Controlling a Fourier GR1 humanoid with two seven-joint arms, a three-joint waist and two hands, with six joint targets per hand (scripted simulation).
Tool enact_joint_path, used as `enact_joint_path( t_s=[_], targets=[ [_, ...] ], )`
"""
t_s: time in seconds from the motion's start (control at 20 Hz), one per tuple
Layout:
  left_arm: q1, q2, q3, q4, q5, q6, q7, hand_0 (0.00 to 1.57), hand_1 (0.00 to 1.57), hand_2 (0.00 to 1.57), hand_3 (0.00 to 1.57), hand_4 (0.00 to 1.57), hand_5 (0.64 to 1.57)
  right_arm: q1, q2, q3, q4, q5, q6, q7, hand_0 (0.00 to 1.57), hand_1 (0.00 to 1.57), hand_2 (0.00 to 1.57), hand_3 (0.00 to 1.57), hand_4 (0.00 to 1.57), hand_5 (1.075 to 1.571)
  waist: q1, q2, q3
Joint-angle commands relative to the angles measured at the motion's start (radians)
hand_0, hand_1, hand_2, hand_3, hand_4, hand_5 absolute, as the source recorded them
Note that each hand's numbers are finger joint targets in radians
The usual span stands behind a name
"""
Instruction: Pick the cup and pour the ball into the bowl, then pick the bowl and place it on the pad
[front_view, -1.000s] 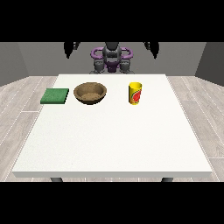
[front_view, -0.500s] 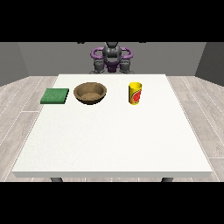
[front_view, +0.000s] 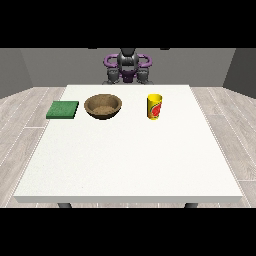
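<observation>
A yellow cup with a red mark stands upright on the white table, right of centre near the far side. No ball shows; the cup's inside is hidden. A brown bowl sits to the cup's left, and a flat green pad lies left of the bowl. The robot stands behind the far edge with its arms raised. Only a dark sliver of the hand at the view's left and of the hand at the view's right shows at the scene's upper edge, far from all three things.
The white table reaches from the robot towards the camera, with a wide bare stretch in front of the cup, bowl and pad. Grey plank floor surrounds it.
Both black hands, seen spread out beside the robot's shoulders one second ago, have risen and drawn inwards, almost out of the view's top. Cup, bowl and pad have not moved.
</observation>
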Motion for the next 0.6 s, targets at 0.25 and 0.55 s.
enact_joint_path(
  t_s=[0.25,0.55],
  targets=[
    [-0.276,0.164,0.163,0.147,-0.028,-0.048,-0.164,0.0,0.0,0.0,0.0,0.0,1.483,-0.109,-0.038,-0.094,0.003,-0.024,0.083,-0.16,0.0,0.0,0.0,0.0,0.0,1.568,-0.094,0.361,0.0012],
    [-0.239,0.179,0.233,0.355,-0.087,-0.034,-0.39,0.0,0.0,0.0,0.0,0.0,1.434,-0.07,-0.078,-0.091,-0.123,-0.09,0.187,-0.144,0.0,0.0,0.0,0.0,0.0,1.566,-0.186,0.41,0.0006]
  ],
)
